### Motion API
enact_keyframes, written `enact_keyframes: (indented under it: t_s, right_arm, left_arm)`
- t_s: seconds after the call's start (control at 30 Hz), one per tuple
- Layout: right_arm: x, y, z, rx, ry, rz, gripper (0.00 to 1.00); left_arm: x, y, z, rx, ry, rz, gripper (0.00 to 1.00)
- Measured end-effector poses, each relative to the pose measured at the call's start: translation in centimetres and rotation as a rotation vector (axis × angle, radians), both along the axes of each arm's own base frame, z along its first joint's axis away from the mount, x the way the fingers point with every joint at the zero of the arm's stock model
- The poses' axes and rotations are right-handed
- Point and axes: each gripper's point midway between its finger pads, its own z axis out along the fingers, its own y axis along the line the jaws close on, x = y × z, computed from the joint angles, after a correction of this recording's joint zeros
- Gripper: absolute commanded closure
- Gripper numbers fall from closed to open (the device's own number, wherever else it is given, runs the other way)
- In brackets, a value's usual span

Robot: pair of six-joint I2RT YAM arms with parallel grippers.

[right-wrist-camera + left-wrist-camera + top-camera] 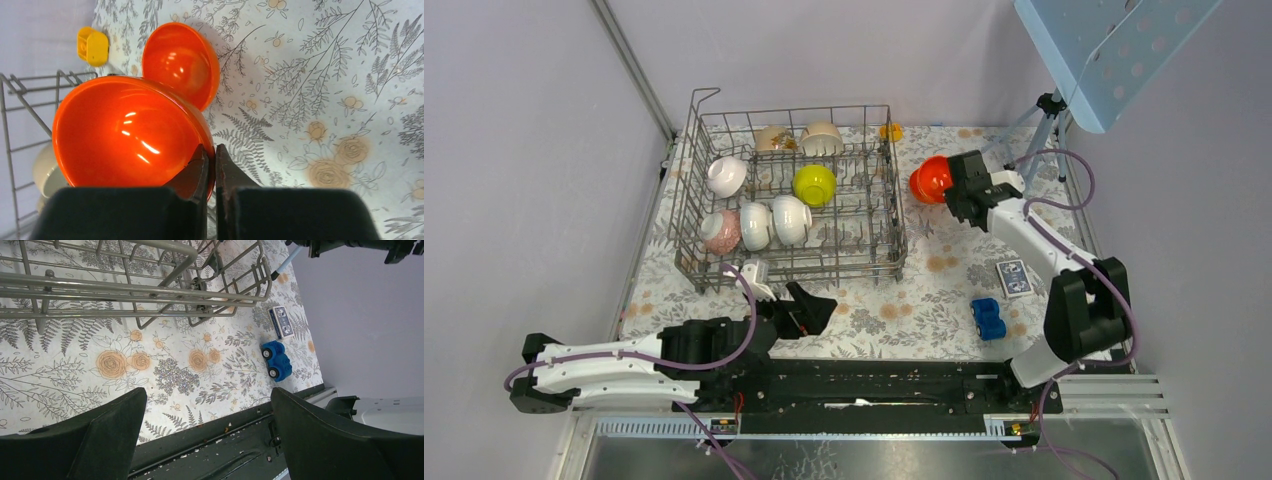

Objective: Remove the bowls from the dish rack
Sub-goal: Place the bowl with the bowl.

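Jaws of the right gripper [211, 150] pinch the rim of an orange-red bowl [125, 135], its hollow facing the wrist (a second orange-red bowl [180, 62] sits just beyond it). Left of that hand stands the dish rack [894, 200], a yellow-green bowl [814, 184] among those inside. The left gripper [207, 392] gapes wide over the floral cloth [115, 365], with the rack's near edge just ahead.
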Motion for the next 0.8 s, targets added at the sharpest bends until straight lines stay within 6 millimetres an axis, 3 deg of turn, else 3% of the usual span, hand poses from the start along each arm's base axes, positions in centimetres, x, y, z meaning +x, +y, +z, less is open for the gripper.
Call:
enact_keyframes:
  t_s: [0.27,0.5,0.8]
  right_arm:
    - [2.6,0.2,-1.3,0.017,0.079,-0.132,1.0]
    - [2.5,0.2,-4.0,0.01,0.153,-0.17,1.0]
    - [4.0,0.7,-4.8,0.016,0.155,-0.181,1.0]
  left_arm:
    - [-0.2,-0.4,-0.3,-0.006,0.022,-0.006,0.01]
    - [-0.4,-0.9,-0.6,-0.011,0.036,-0.016,0.01]
    - [-0.4,-1.5,-1.0,0.001,0.04,-0.021,0.01]
